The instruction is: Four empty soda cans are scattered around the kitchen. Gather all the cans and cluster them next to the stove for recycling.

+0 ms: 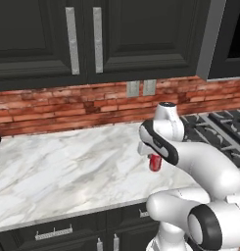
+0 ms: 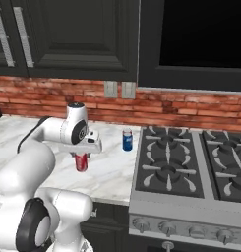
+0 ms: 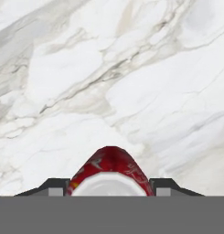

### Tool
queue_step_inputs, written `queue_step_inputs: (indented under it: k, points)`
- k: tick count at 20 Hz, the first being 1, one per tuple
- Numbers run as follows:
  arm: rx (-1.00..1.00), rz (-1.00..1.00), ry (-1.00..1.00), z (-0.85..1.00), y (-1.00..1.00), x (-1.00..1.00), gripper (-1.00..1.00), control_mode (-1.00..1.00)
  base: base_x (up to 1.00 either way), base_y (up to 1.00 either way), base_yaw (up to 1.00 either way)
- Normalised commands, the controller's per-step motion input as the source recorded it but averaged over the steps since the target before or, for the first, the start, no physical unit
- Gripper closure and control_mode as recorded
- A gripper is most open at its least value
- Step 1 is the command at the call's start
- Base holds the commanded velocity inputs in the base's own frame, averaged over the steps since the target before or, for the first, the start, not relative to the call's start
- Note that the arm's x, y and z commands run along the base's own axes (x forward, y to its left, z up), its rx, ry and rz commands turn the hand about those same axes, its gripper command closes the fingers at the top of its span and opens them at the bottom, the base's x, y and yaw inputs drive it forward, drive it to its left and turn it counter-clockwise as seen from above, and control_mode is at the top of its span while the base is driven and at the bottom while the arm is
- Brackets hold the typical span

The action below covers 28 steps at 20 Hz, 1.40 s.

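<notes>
Gripping a red soda can [image 3: 109, 172] from above, your gripper [image 2: 81, 156] has its jaws closed against the can's two sides, the silver top showing between the dark fingertips [image 3: 53, 188] in the hand view. You can see the can hanging upright over the white marble counter [image 2: 109, 174], whether touching it or just above I cannot tell. A blue soda can [image 2: 127, 140] stands upright on the counter just beside the stove [image 2: 191, 172], near the held can. Behind runs the red brick wall [image 2: 68, 96], dark cabinets [image 1: 92, 39] above.
</notes>
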Motion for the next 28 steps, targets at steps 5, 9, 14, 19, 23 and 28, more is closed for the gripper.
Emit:
queue_step_inputs:
  k: [5, 9, 14, 19, 23, 28]
  points:
    - [0.0, 0.0, 0.0, 0.0, -0.37, 0.47, 1.0, -1.0, 0.0, 0.0, 0.0]
    - [0.0, 0.0, 0.0, -0.03, -0.4, 0.45, 1.0, -1.0, 0.0, 0.0, 0.0]
    - [0.0, 0.0, 0.0, 0.0, -0.42, 0.35, 1.0, -1.0, 0.0, 0.0, 0.0]
    - [0.0, 0.0, 0.0, 0.0, -0.42, 0.28, 1.0, -1.0, 0.0, 0.0, 0.0]
    - [0.0, 0.0, 0.0, -0.01, -0.38, 0.25, 1.0, -1.0, 0.0, 0.0, 0.0]
    - [0.0, 0.0, 0.0, -0.06, -0.31, 0.19, 1.0, -1.0, 0.0, 0.0, 0.0]
